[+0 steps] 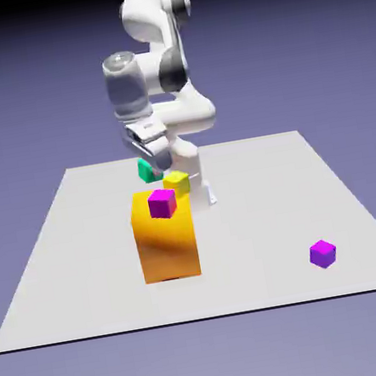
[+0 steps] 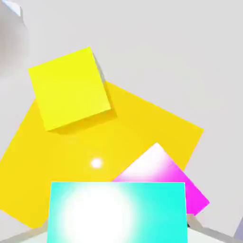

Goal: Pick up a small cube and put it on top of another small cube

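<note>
Two grey fingers of the claw [image 1: 148, 167] are squeezed tight on the small teal-green cube [image 1: 145, 171], and the cube hangs in the air with no table under it. In the hand view the teal cube fills the bottom and hides the fingers. Right below the claw sits the big orange block [image 1: 166, 242]. A yellow cube [image 1: 176, 182] and a pink cube [image 1: 162, 203] rest on top of that block, a little apart. Far from the claw, a purple cube [image 1: 322, 253] sits alone on the white table [image 1: 67, 272], at the exterior view's right.
</note>
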{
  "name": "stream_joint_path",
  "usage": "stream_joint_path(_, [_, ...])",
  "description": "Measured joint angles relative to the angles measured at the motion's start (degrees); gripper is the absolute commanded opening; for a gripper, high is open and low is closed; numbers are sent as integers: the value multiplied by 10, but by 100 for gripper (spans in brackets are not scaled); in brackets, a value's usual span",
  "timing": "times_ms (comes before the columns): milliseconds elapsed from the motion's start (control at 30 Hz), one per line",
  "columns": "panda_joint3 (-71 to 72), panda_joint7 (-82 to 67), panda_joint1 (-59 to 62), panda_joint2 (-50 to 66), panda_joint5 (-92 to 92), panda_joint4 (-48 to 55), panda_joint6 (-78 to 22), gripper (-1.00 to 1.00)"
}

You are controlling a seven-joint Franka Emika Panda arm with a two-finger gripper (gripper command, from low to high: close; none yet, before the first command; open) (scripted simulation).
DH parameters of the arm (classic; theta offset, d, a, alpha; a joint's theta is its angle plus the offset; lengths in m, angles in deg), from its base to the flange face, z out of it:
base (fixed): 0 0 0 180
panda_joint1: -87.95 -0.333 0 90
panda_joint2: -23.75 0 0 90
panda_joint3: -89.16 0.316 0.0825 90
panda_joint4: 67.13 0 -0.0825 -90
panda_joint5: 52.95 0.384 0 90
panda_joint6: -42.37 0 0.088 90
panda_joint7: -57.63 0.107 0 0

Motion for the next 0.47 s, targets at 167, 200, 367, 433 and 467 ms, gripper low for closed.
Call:
stream_joint_path(167, [-58,-84,-84,-92,-11,-34,-74,-100])
stream_joint_path(200, [-58,-84,-84,-92,-11,-34,-74,-100])
stream_joint_path(367, [-69,-87,-79,-82,-21,-130,32,100])
stream_joint_path(433, [-69,-87,-79,-82,-20,-130,32,100])
stream_joint_path(467, [-66,-87,-80,-84,-17,-110,10,100])
